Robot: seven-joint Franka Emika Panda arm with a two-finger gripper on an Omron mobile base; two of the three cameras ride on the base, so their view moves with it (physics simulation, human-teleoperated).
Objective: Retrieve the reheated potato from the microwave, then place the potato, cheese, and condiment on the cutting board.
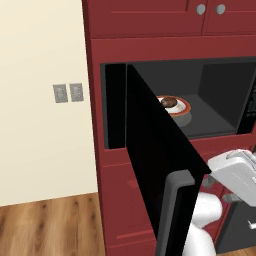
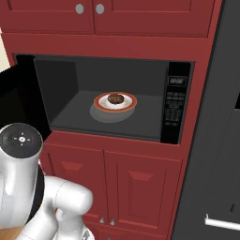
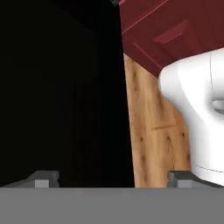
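Potato [image 2: 115,98], brown and lumpy, sits on round orange-rimmed plate [image 2: 129,106] inside microwave [image 2: 178,108].

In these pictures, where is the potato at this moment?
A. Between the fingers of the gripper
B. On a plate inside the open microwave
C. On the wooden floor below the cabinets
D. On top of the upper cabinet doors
B: the potato lies on an orange-rimmed plate inside the microwave, whose door stands swung open.
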